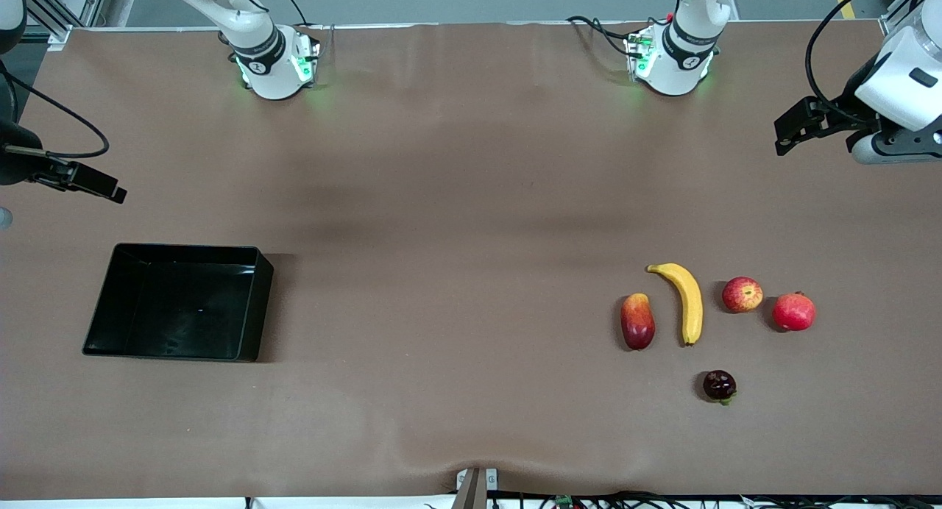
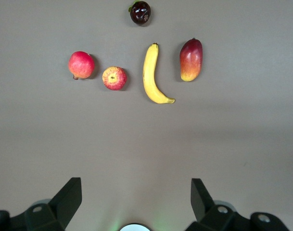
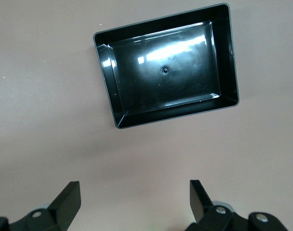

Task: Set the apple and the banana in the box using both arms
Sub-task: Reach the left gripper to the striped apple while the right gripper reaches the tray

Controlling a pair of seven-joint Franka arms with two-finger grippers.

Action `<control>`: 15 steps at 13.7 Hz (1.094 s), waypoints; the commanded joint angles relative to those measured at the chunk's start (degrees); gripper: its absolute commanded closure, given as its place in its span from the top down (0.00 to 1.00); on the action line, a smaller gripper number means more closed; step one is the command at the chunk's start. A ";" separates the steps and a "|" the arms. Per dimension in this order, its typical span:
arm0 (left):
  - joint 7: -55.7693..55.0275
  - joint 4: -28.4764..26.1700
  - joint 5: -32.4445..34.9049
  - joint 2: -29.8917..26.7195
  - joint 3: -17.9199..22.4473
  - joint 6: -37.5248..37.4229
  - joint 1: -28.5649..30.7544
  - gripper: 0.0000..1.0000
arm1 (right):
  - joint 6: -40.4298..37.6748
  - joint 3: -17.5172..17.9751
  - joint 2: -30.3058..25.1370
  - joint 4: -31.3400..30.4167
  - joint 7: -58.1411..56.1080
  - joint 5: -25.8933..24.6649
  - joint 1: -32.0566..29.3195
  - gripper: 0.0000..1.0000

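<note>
Start of task: my left gripper (image 2: 135,199) and right gripper (image 3: 134,199) hover open and empty; next, I judge, reaching the mottled red-yellow apple (image 1: 742,294) and long curved yellow banana (image 1: 686,300), the shallow black plastic box (image 1: 99,310) unfilled.

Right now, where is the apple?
The apple lies on the table toward the left arm's end, between the banana and the plain red round fruit.

The box (image 3: 166,67) lies on the bare brown table (image 3: 45,139), nothing in it. The right gripper (image 3: 134,199) hangs above the table beside the box, fingers (image 3: 69,199) spread apart.
</note>
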 commanded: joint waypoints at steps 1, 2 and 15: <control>0.77 0.45 -0.87 0.18 0.00 -0.15 0.23 1.00 | -1.10 0.23 0.39 1.30 0.65 0.41 0.00 1.00; 0.68 0.63 -0.61 0.26 0.00 -0.15 0.40 1.00 | -1.10 0.23 0.39 1.30 0.65 0.41 0.00 1.00; -17.77 -15.81 6.96 16.68 0.61 31.30 5.49 1.00 | -1.62 0.23 1.09 0.51 0.65 -4.94 6.33 1.00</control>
